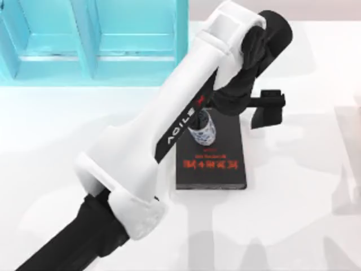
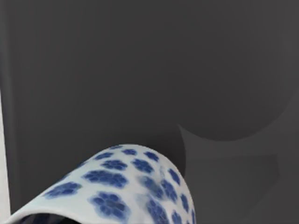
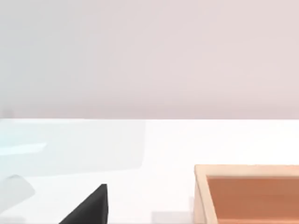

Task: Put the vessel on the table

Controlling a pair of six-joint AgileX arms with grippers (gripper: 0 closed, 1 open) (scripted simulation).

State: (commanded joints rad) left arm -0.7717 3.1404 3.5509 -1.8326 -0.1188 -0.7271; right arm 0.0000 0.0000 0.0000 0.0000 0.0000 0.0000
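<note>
Left arm: white and black, it crosses the top view from the lower left and reaches over the book (image 1: 217, 164).
Left gripper: hidden under the arm's own wrist in the top view, somewhere just above the cup (image 1: 202, 133); I cannot tell whether it grips anything or how wide it stands.
Cup: a small white cylinder with blue flowers, on the book's far half, close to its left edge; part of it is covered by the arm. In the left wrist view its patterned wall (image 2: 135, 186) sits very close to the lens against the dark cover (image 2: 140, 70).
Book: black with red lettering, lying flat on the table (image 1: 304, 226) near the middle.
Handling: by my guess porcelain, so stiff, light, and glazed slick; it would chip or crack if dropped or knocked against the book's edge. A pinch across the wall, or over the rim with one finger inside, looks the sensible hold, firm but not crushing.
Setting down: bare table lies right and front of the book; a gentle, upright lowering would suit something this narrow, which could tip.
Shelf: turquoise unit (image 1: 84, 39) at the table's far left, well apart from the cup.
Right arm: parked; its wrist view shows table, a black corner (image 3: 91, 207) and a wooden box (image 3: 247, 193).
</note>
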